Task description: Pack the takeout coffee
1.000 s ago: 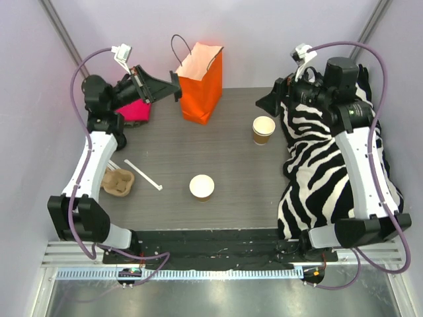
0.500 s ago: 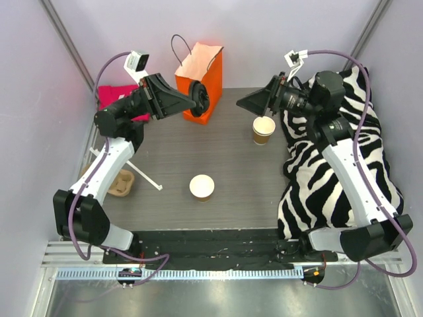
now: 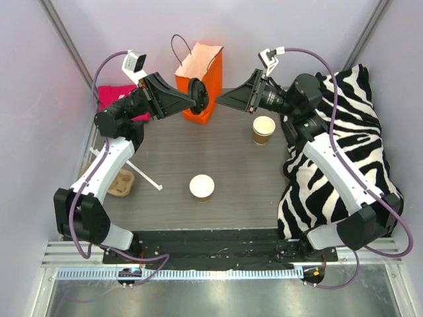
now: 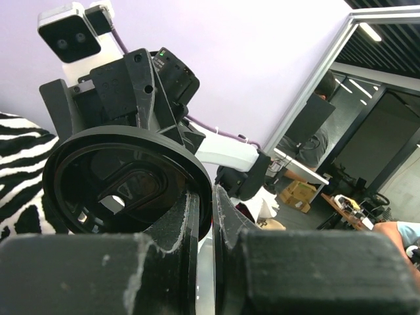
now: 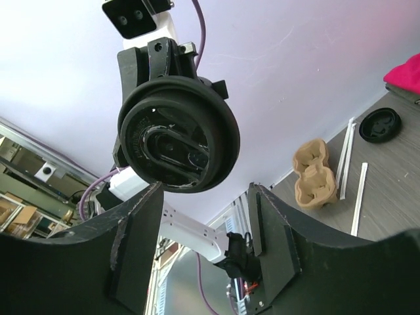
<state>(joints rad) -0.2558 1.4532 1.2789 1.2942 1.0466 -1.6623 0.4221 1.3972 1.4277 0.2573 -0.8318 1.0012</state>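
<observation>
- Overhead, the step in hand looks like capping, not yet bagging. The left end effector (image 3: 193, 98) is pressed together on a black lid (image 3: 199, 96), held in the air at upper centre, just in front of the orange bag (image 3: 201, 79). The right end effector (image 3: 220, 102) points at the lid from the right, near it but apart.
- Two kraft-paper cups stand uncapped on the dark surface (image 3: 198, 145). The upper cup (image 3: 264, 129) is right of centre beside the zebra-striped cloth (image 3: 344, 152), and the lower cup (image 3: 201, 187) is at lower centre. Both show white insides, and neither is in the bag.
- In the left wrist view, the left end effector (image 4: 207, 197) nips the thin rim of the black lid (image 4: 125, 177) between rough, padded faces. The lid is a round, glossy plastic disc with a raised rim and a sunken oval, held on edge.
- In the right wrist view, the right end effector (image 5: 205, 197) stands spread and grips nothing. The black lid (image 5: 174, 134) sits beyond its tips with clear air on both sides.
- Also there, a second lid (image 5: 382, 125) lies flat at the right edge of the frame. It is near the matte, fibrous pulp cup tray (image 5: 315, 174) and thin white straws (image 5: 346, 157).
- The next move is probably a handover. The right fingers would need to close squarely on the free part of the rim, since slick, thin plastic could slip. The lid then has to be pressed level onto a cup before that cup goes into the bag.
</observation>
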